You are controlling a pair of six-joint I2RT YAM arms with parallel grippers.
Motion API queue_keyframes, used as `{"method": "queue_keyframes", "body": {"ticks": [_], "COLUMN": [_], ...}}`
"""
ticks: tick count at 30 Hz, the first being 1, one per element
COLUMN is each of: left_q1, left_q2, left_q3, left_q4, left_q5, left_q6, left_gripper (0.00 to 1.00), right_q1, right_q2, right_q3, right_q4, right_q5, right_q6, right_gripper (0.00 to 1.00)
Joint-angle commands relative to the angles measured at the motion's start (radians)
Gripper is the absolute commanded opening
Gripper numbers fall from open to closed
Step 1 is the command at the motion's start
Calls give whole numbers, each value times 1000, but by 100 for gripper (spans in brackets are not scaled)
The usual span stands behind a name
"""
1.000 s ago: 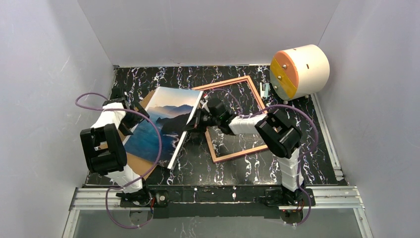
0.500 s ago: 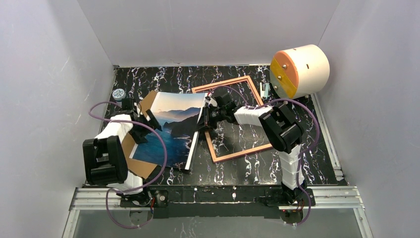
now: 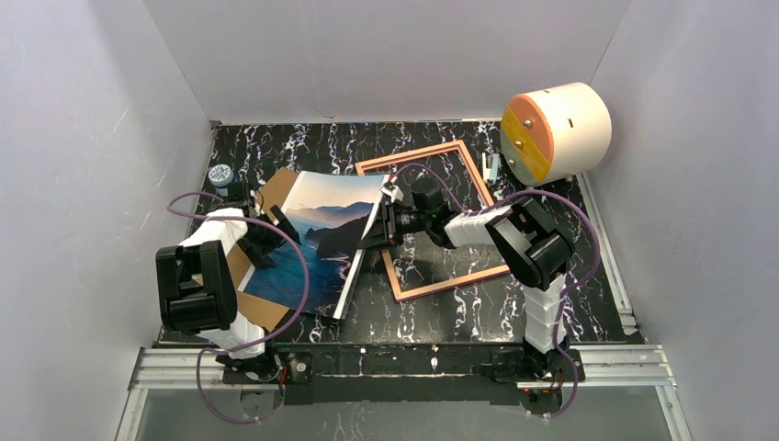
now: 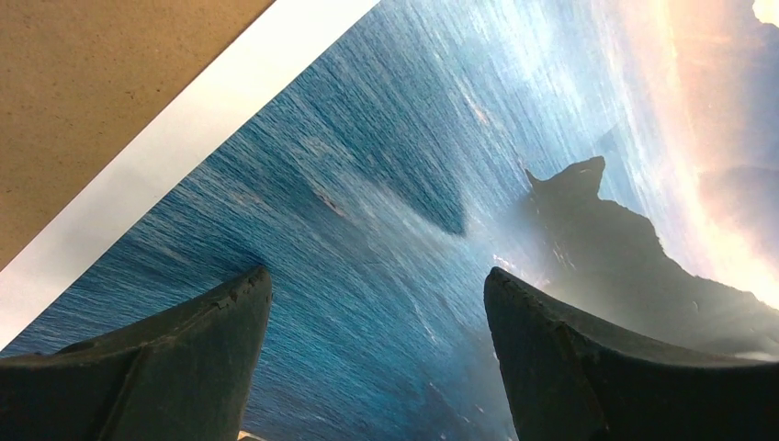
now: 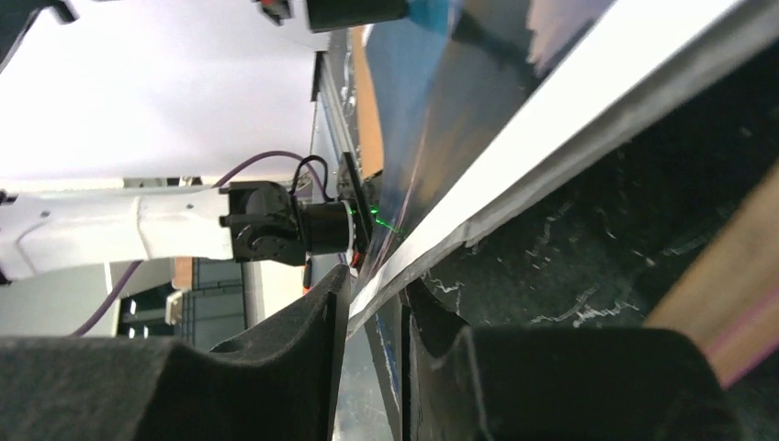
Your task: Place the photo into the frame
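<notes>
From above, we see the photo (image 3: 317, 243) tilted over a brown board (image 3: 266, 312), its right edge lifted at the right claw (image 3: 378, 230). The frame (image 3: 450, 284) lies flat on the desk (image 3: 570, 276), just behind that claw and under its arm. Only the right wrist view shows the photo's white edge between fingers set slightly apart; whether they pinch, we cannot tell. Only the left wrist view shows the left claw (image 4: 377, 273) released, spread wide over the blue sea. A second ago the photo lay farther left, and the left arm hid the small round tin (image 3: 220, 174). A cream drum (image 3: 560, 129) sits well beyond the right claw.

Left tool (image 4: 377, 276) spread wide, right tool (image 5: 375, 280) slightly parted, 2 arms reaching inward
</notes>
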Motion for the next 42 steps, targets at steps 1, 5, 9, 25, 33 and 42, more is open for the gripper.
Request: {"method": "queue_keyframes", "body": {"ticks": [1, 5, 9, 25, 33, 42], "left_q1": [0, 0, 0, 0, 1, 2], "left_q2": [45, 50, 57, 71, -14, -49], "left_q3": [5, 8, 15, 28, 125, 317], "left_q4": [-25, -29, -35, -50, -82, -150], "left_q5": [-21, -24, -26, -47, -143, -179], "left_q6": [17, 20, 24, 31, 1, 13], "left_gripper": [83, 83, 83, 84, 92, 98], "right_q1": [2, 2, 1, 1, 0, -1], "right_q2": [-64, -56, -48, -60, -125, -188], "right_q3": [5, 30, 55, 97, 171, 350], "right_q4": [174, 171, 162, -29, -303, -651], "right_q5": [-93, -131, -161, -48, 69, 97], "right_q6": [-19, -75, -122, -277, -191, -211], "right_gripper": [32, 25, 18, 1, 1, 1]}}
